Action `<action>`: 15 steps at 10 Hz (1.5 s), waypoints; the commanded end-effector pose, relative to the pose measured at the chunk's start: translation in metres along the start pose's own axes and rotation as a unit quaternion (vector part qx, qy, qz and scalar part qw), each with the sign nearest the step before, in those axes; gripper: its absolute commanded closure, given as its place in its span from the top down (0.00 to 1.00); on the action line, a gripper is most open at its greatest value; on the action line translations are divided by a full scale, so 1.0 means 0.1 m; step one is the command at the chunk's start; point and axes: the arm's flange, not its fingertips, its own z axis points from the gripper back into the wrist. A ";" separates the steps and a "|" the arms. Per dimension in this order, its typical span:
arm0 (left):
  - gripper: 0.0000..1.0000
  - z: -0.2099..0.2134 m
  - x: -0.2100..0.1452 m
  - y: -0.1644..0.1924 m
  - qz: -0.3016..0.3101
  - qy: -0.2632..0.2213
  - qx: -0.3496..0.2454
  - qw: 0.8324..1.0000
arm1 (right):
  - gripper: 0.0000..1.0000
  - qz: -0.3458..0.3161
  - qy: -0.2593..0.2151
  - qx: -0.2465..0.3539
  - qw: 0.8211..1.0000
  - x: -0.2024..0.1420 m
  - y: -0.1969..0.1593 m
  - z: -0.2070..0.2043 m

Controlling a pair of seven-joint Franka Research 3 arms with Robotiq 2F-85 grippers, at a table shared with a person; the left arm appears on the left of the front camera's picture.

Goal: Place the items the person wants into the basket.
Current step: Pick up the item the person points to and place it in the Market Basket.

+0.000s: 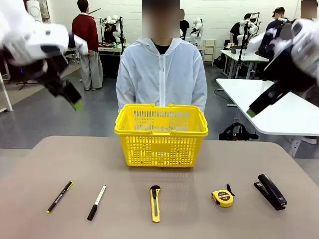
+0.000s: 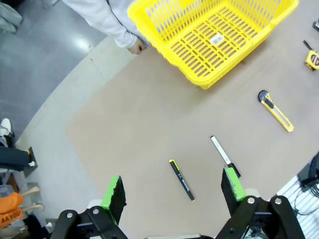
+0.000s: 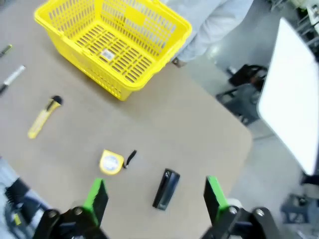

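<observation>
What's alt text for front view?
A yellow basket sits on the table before a person in a white jacket. Along the near edge lie, left to right, a black pen, a marker, a utility knife, a tape measure and a stapler. Overhead hang the left claw and right claw.

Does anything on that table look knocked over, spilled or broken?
Nothing stands out. The basket stands upright, and the pen, marker, utility knife, tape measure and stapler lie apart in a tidy row before it.
</observation>
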 end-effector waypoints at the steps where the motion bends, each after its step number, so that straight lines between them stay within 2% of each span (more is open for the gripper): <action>1: 1.00 0.13 0.17 0.07 -0.010 -0.002 0.012 1.000 | 1.00 -0.013 0.018 -0.011 1.000 0.19 -0.04 0.04; 3: 1.00 0.22 0.21 0.04 -0.009 0.003 0.019 1.000 | 1.00 -0.016 0.018 -0.012 1.000 0.18 -0.03 0.11; 4: 1.00 0.31 0.19 0.04 -0.002 -0.011 0.004 1.000 | 1.00 -0.005 0.006 -0.002 1.000 0.15 -0.07 0.20; 8: 1.00 0.31 0.22 0.04 -0.002 -0.010 0.005 1.000 | 1.00 -0.005 0.005 -0.003 1.000 0.17 -0.08 0.21; 9: 1.00 0.20 0.11 0.38 -0.032 0.005 -0.138 0.990 | 1.00 -0.009 -0.014 0.075 0.997 -0.03 -0.41 0.08; 10: 1.00 0.21 -0.06 0.81 -0.050 -0.030 -0.241 0.969 | 1.00 -0.050 -0.040 0.124 0.990 -0.32 -0.85 -0.02; 11: 1.00 0.26 -0.27 1.10 -0.037 -0.059 -0.282 0.957 | 1.00 -0.089 -0.061 0.166 0.980 -0.60 -1.15 -0.07; 12: 1.00 0.33 -0.47 1.34 -0.025 -0.097 -0.303 0.948 | 1.00 -0.117 -0.078 0.200 0.970 -0.82 -1.36 -0.09; 15: 1.00 0.54 -1.16 1.82 0.014 -0.168 -0.272 0.947 | 1.00 -0.174 -0.140 0.230 0.947 -1.38 -1.75 0.08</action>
